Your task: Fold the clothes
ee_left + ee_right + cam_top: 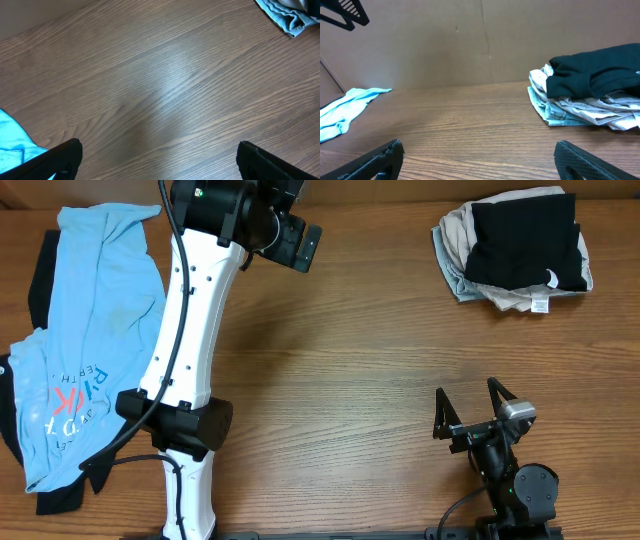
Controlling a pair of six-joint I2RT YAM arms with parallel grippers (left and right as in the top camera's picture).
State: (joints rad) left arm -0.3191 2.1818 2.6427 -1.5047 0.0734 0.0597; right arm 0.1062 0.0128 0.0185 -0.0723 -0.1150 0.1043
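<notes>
A light-blue printed tee (95, 330) lies loosely spread at the table's left, over a black garment (42, 265) that shows at its edges. At the back right is a folded stack: a black piece (525, 245) on top of beige and grey pieces (458, 242). My left gripper (297, 242) hangs open and empty over bare wood at the back centre, right of the tee. My right gripper (470, 405) is open and empty near the front right. The right wrist view shows the stack (590, 85) and the tee (350, 105). The left wrist view shows open jaws (160, 150) and a tee corner (10, 145).
The wooden table (350, 360) fills the view. A brown wall (445, 45) stands behind it. My left arm's white link (185, 330) runs beside the tee's right edge. An edge of the folded stack (287, 15) shows at the top right of the left wrist view.
</notes>
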